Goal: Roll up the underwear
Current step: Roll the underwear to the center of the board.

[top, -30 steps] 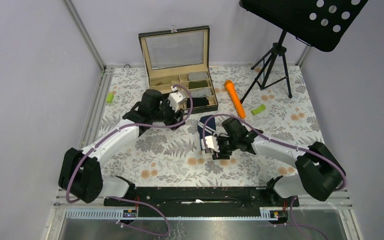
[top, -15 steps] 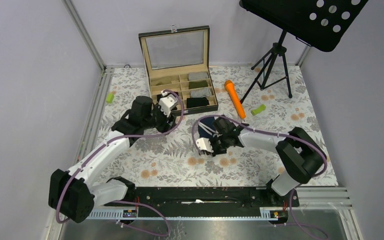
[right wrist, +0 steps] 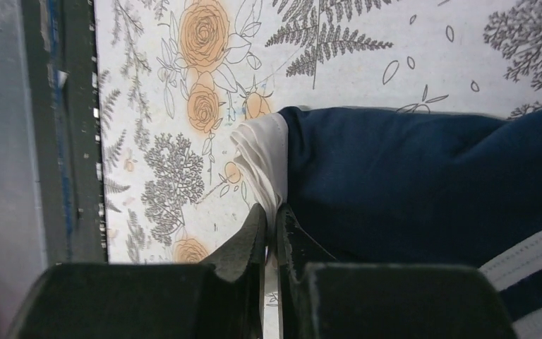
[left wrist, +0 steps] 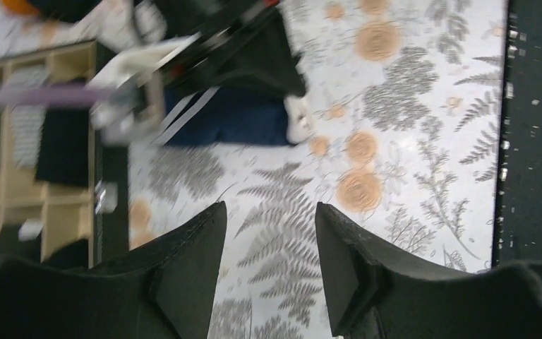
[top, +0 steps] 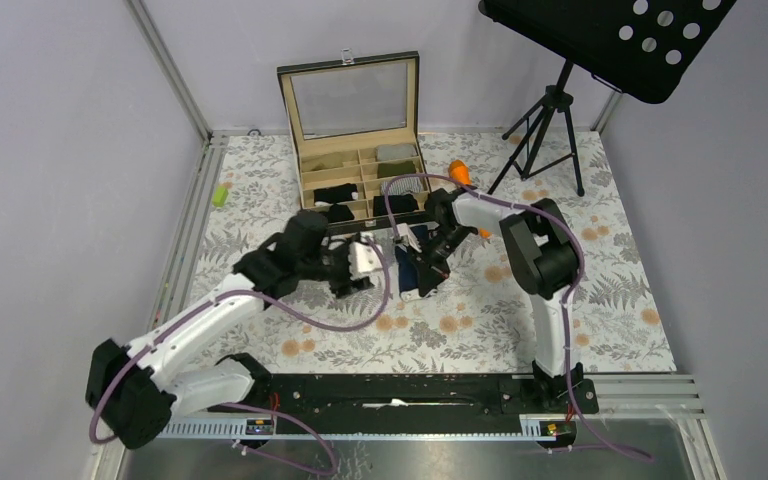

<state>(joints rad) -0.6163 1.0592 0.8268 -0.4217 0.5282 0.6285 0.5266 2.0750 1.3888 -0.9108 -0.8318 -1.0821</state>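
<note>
Right wrist: right hand (right wrist: 273,213) pinches navy underwear (right wrist: 409,183) — left hand (left wrist: 268,207), spread, has swung near.

A robot test cell in a lab: plain grey walls (top: 50,150), bare aluminium framing (top: 167,65), and two cabled arms (top: 200,315) bolted to a black rail (top: 400,385) edging a floral-clothed surface (top: 610,300).

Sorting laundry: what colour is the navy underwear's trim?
White trim on navy blue fabric briefs; right wrist view.

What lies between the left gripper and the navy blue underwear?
Only bare flowered tablecloth lies between the open left gripper and the navy blue underwear; the left wrist view shows it.
</note>
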